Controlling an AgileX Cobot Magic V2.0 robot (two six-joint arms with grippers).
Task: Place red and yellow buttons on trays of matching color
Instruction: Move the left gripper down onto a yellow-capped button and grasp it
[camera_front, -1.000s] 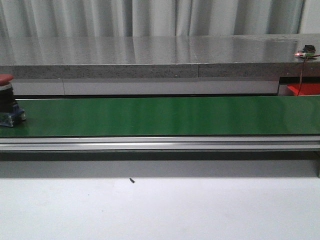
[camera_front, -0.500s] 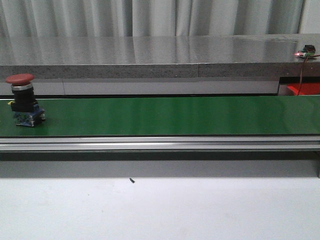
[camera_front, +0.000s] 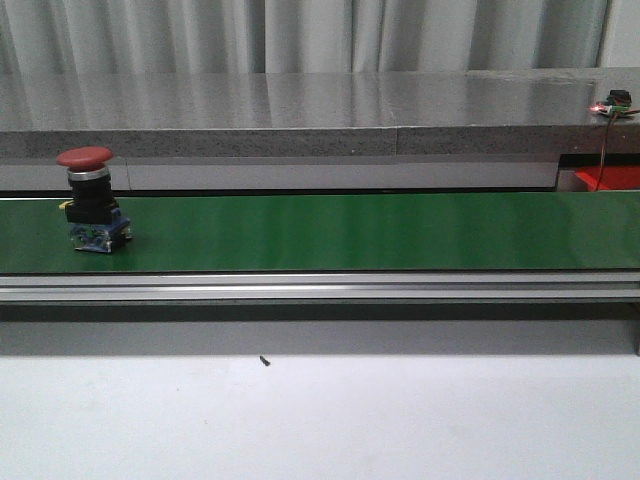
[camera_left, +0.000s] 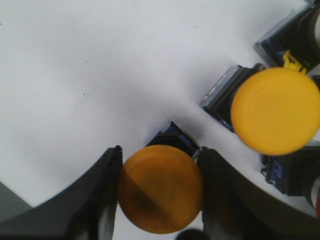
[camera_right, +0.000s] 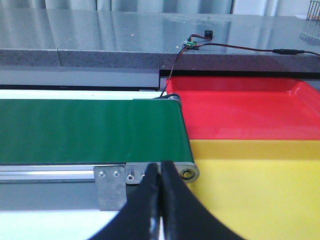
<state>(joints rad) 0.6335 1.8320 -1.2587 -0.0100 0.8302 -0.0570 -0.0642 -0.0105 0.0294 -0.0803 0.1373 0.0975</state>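
A red button (camera_front: 88, 200) with a black body stands upright on the green belt (camera_front: 350, 232), near its left end in the front view. Neither gripper shows there. In the left wrist view my left gripper (camera_left: 160, 187) is shut on a yellow button (camera_left: 161, 200), its black fingers (camera_left: 107, 195) pressing both sides of the cap over a white surface. A second yellow button (camera_left: 275, 110) stands close beside it. My right gripper (camera_right: 160, 172) is shut with nothing in it, hovering by the belt's end (camera_right: 90, 130), next to the red tray (camera_right: 240, 110) and yellow tray (camera_right: 260, 185).
More button bodies (camera_left: 300, 30) crowd one edge of the left wrist view. A grey stone ledge (camera_front: 300, 110) runs behind the belt, with a small circuit board and wire (camera_right: 192, 43) on it. A metal bracket (camera_right: 110, 187) sits at the belt's end.
The red button has travelled to the right along the belt, from the left edge of the front view to well inside it.
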